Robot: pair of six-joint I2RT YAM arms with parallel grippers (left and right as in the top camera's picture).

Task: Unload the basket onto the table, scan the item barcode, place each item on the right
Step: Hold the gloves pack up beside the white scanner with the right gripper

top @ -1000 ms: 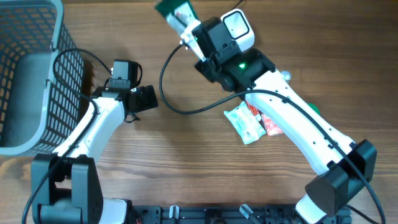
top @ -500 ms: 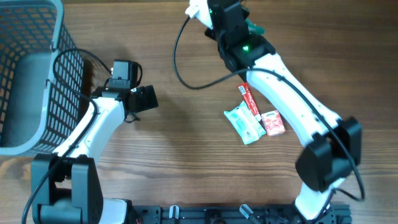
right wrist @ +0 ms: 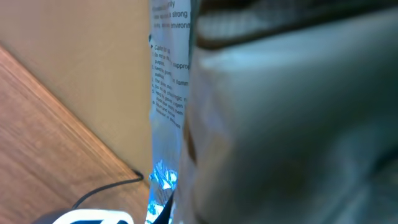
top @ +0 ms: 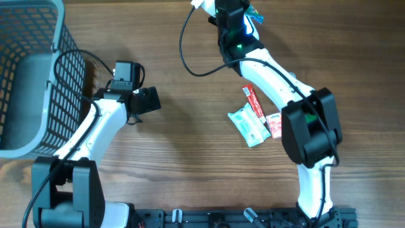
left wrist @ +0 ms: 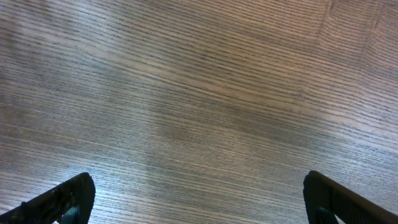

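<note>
- Overhead, we see the right claw (top: 231,9) at the far edge of the desk (top: 190,152), its arm stretched well forward. The frame edge crops much of it.
- Its jaws are pinched narrow on a teal packet (top: 253,13), the item to be scanned. The packet sticks out to this claw's right and is held up off the desk.
- In the right wrist view the teal packet (right wrist: 169,78) sits right up against the lens, with a strip of small print running down it. The print is too blurred for us to read, and we cannot tell whether a barcode faces the camera.
- Left of the packet in that view, a white shape (right wrist: 93,216) with a dark cable shows at the frame edge. We cannot tell what it is.
- The left claw (top: 147,100) is well to the left of the right claw and nearer the robot's base. Its jaws are spread wide with nothing between them.
- In the left wrist view we see only the two fingertips (left wrist: 62,198) at the bottom corners, with bare wood grain between them.
- Behind the right claw, beside its arm, three things lie close together on the desk. They are a mint-green pouch (top: 248,126), a red stick (top: 252,101) just beyond the pouch, and a small red pack (top: 276,125) partly under the arm.
- A grey wire basket (top: 71,82) stands just to the left of the left claw, well apart from the right claw.
</note>
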